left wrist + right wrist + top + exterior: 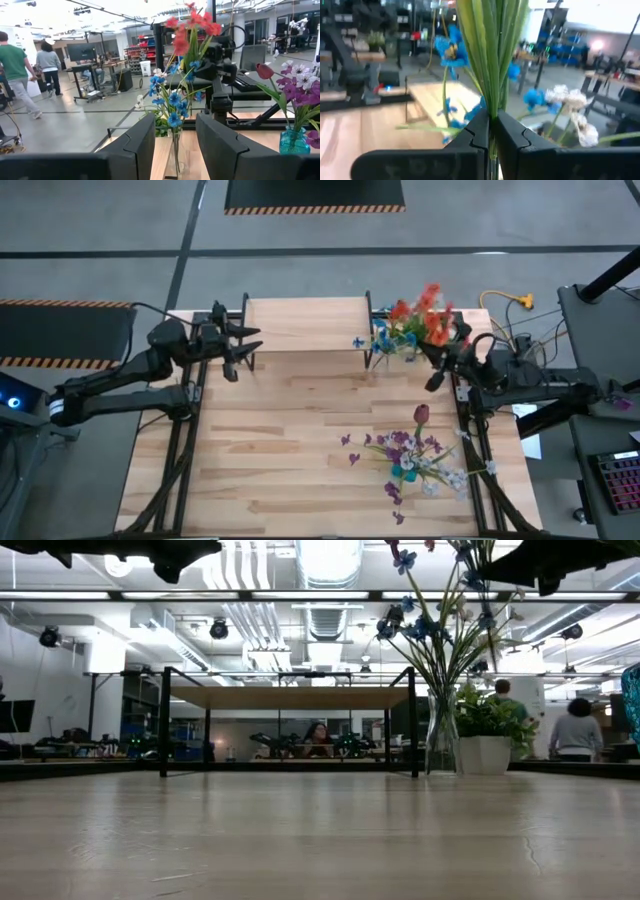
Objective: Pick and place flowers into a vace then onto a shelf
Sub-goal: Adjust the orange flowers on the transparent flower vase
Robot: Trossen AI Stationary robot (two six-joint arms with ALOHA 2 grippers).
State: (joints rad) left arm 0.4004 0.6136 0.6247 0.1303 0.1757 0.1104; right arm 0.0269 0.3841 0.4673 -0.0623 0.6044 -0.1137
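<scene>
Green flower stems (492,55) are pinched between the closed right gripper (491,131), orange blooms uppermost, so they can be lowered into the glass vase (441,736) beside the shelf (305,317). Left gripper (243,346) is held half-open, empty.

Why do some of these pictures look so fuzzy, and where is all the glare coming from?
Right wrist view: the green stems pinched in the right hand sit so close that they and the room blur. Low view: ceiling lights glare, leaving the shelf and clear vase backlit. High view: evenly lit, soft shadows.
</scene>
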